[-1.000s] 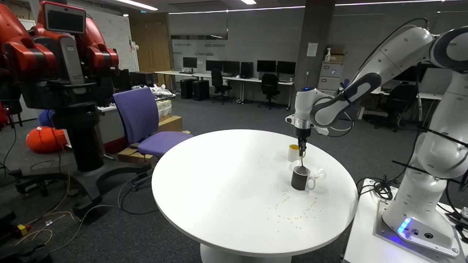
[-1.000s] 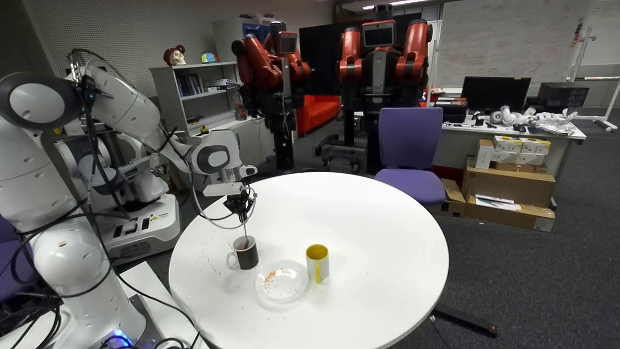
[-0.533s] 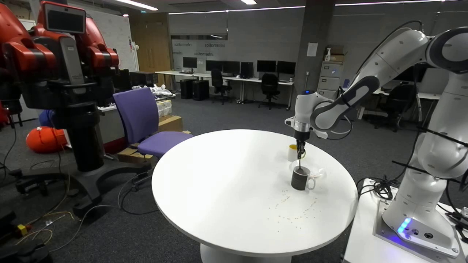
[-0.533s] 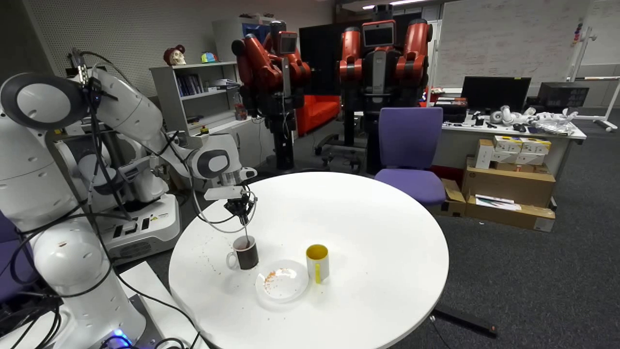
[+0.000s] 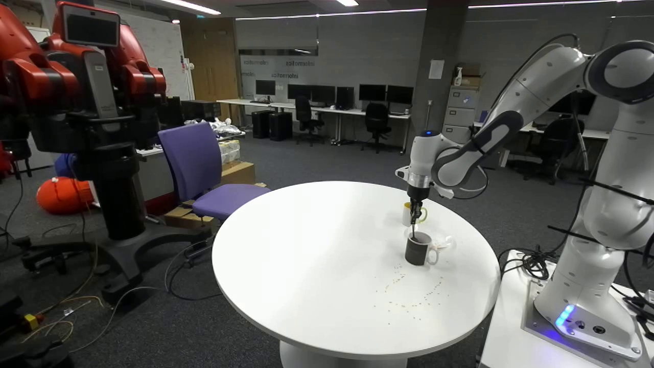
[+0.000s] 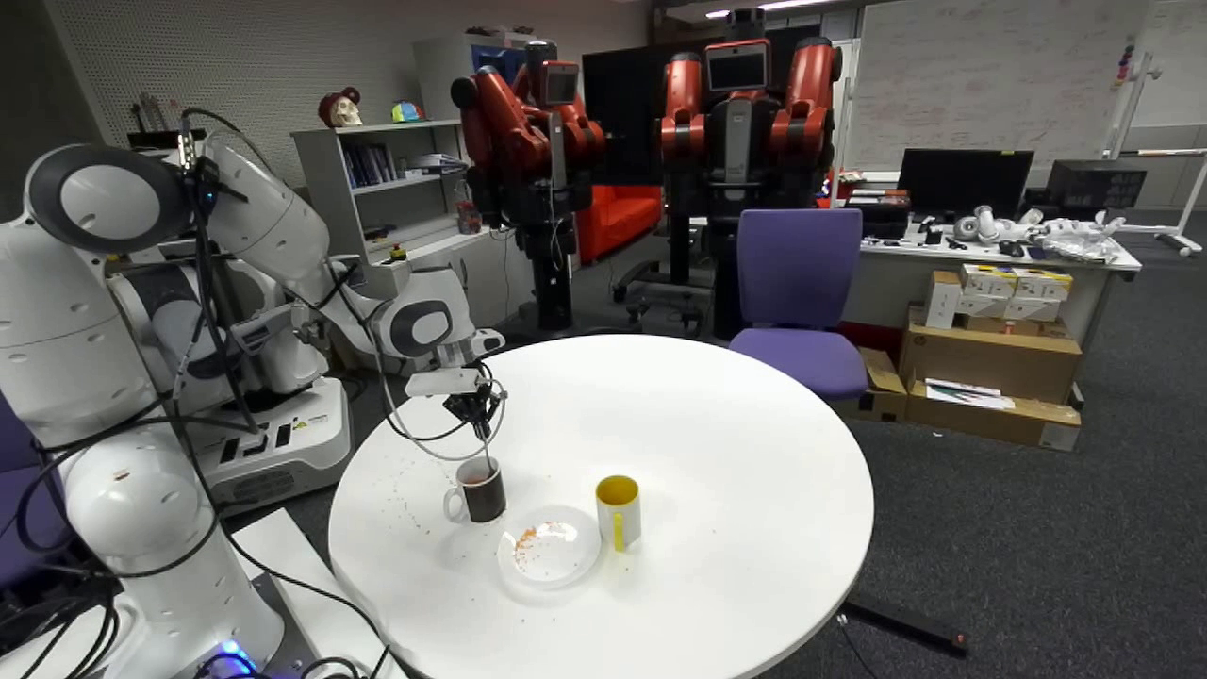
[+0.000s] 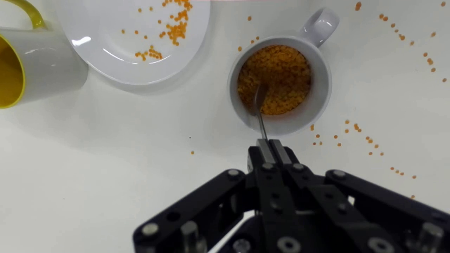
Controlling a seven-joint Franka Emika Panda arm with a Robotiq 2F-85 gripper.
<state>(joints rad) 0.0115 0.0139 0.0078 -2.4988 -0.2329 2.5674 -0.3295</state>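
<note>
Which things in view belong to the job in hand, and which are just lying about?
Seemingly in use:
claw, shut on the spoon
dark mug, spoon dipping inside
orange grains in that mug

Apparently just lying about:
white plate, perhaps involved, given its stray grains
yellow-lined mug
purple chair

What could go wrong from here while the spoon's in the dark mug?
The dark mug could be dragged or tipped: it has already shifted slightly within the last half second. The spoon might twist, since the gripper pinches its thin handle. Lifting it could spill orange bits; others already lie on the table.
</note>
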